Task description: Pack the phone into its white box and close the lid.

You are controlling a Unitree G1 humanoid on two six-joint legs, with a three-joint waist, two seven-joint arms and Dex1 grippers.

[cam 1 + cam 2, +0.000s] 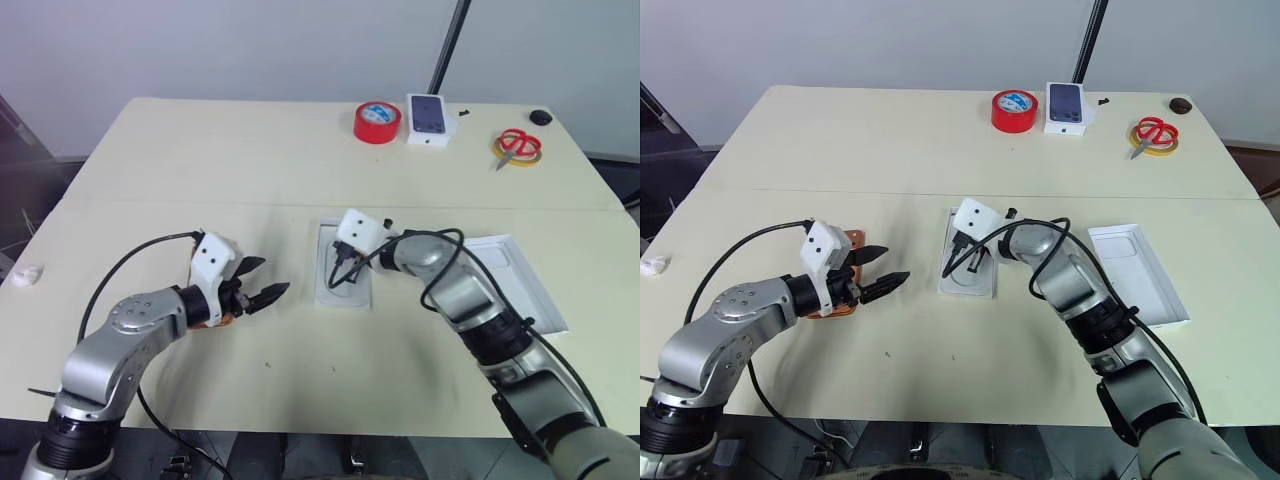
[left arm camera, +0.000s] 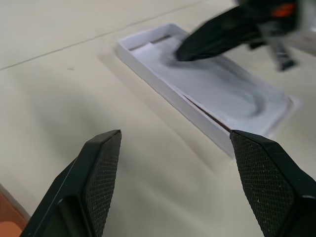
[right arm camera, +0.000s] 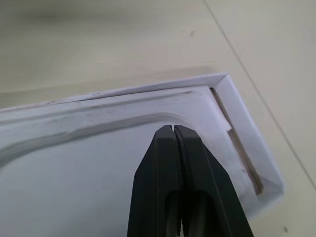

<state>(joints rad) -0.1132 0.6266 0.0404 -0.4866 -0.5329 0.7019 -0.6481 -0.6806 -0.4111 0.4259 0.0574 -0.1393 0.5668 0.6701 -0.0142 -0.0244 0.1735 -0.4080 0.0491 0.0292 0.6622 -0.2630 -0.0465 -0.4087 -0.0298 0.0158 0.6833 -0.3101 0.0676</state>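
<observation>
The white box [image 1: 356, 296] lies open at the table's middle, its white insert [image 2: 222, 94] with a rounded recess inside. My right gripper [image 1: 341, 274] is shut, and its tips [image 3: 173, 129] rest on the insert near one corner with nothing between them. To the left of the box, my left gripper [image 1: 263, 294] hangs open and empty, pointing toward the box. The copper-orange phone [image 1: 854, 241] lies on the table under the left hand, mostly hidden by it. The white lid [image 1: 1137, 272] lies on the table right of the box, beside my right forearm.
At the table's far edge stand a red tape roll [image 1: 377, 122], a small white box with a phone picture [image 1: 428, 118], red scissors on a yellow ring [image 1: 518, 147] and a small dark knob [image 1: 541, 117]. A white scrap [image 1: 25, 275] lies at the left edge.
</observation>
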